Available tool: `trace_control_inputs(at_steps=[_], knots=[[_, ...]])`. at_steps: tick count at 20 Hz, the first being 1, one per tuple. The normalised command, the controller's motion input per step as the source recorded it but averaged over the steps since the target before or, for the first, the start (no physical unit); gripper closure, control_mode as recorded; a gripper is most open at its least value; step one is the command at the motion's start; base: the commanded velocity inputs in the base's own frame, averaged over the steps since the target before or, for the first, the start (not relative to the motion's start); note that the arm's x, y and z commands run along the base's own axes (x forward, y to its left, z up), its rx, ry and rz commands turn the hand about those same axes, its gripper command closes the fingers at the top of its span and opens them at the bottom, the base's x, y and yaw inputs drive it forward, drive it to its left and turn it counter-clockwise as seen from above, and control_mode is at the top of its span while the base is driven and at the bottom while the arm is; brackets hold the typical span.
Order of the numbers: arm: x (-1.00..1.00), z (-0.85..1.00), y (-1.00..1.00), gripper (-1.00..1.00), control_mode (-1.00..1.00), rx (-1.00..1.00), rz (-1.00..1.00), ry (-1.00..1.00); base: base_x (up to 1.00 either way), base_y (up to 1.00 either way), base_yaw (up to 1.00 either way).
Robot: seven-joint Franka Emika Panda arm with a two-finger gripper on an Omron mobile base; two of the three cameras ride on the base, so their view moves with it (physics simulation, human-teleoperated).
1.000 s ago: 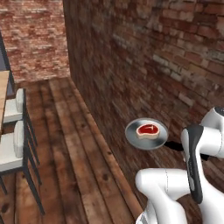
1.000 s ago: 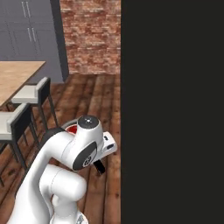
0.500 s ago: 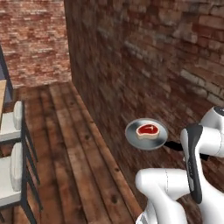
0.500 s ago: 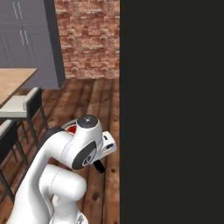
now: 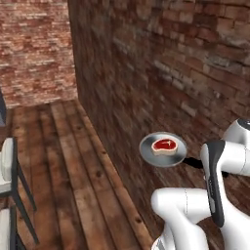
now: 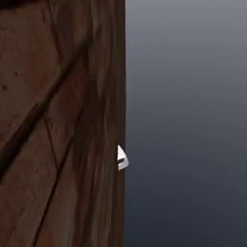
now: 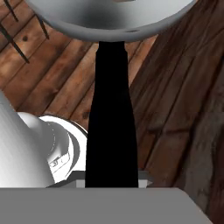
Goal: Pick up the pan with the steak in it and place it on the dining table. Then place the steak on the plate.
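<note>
Pan (image 5: 163, 149) rides in mid-air beside the brick wall (image 5: 161, 63), level, with the steak (image 5: 164, 145) lying flat near the middle of its bowl. The black handle (image 7: 110, 118) is the long axis that matters: in the hand view it runs straight from the bottom edge up to the pan's grey underside, so the bowl lies directly ahead of the claw (image 7: 110, 181), out along the line the hand points. The claw is pressed together on the near end of that handle, pinching it; the fingertips themselves show on either side of it. In the left base view the handle leads back from the pan, away from the wall's far end, toward the white arm. Wooden floor (image 5: 58, 161) lies below the pan, and white chairs (image 5: 7, 168) stand well apart from the wall at the left edge. The desk and the plate are still to be reached, so judged from this the carry is under way; with the weight hanging forward of the grip, the pan could tip nose-down.
</note>
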Motion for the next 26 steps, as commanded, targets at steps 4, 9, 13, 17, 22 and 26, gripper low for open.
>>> trace_control_inputs(at_steps=[4, 9, 13, 17, 22, 26], knots=[[0.0, 0.0, 0.0, 1.0, 1.0, 0.0, 0.0, 0.0, 1.0, -0.19, -0.05], [0.0, 0.0, 0.0, 1.0, 1.0, 0.0, 0.0, 0.0, 1.0, -0.07, -0.05], [0.0, 0.0, 0.0, 1.0, 1.0, 0.0, 0.0, 0.0, 1.0, -0.04, -0.05], [0.0, 0.0, 0.0, 1.0, 1.0, 0.0, 0.0, 0.0, 1.0, -0.03, -0.05], [0.0, 0.0, 0.0, 1.0, 1.0, 0.0, 0.0, 0.0, 1.0, 0.0, -0.04], [0.0, 0.0, 0.0, 1.0, 1.0, 0.0, 0.0, 0.0, 1.0, 0.0, -0.03]])
